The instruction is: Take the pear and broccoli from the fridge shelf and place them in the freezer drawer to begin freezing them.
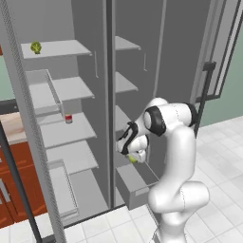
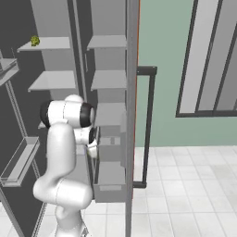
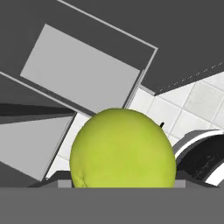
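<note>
The pear (image 3: 122,148) is held between the jaws of the gripper (image 1: 133,159), filling the hand view close to the camera, so the jaws stand partly apart because the fruit sits between them. In the left base view a bit of yellow-green is seen under the hand, which is carried low, above the front left corner of the freezer drawer (image 1: 135,182). The drawer is pulled out with its top open, so a drop from above looks to be the aim; in the hand view its grey floor is seen beyond the pear, off to the upper left, so the hand is judged not yet centred over it. The broccoli (image 1: 36,47) is left on the top fridge shelf (image 1: 61,47), far from the arm, for a second trip. A small red-and-white can (image 1: 69,118) stands untouched on a lower shelf.
</note>
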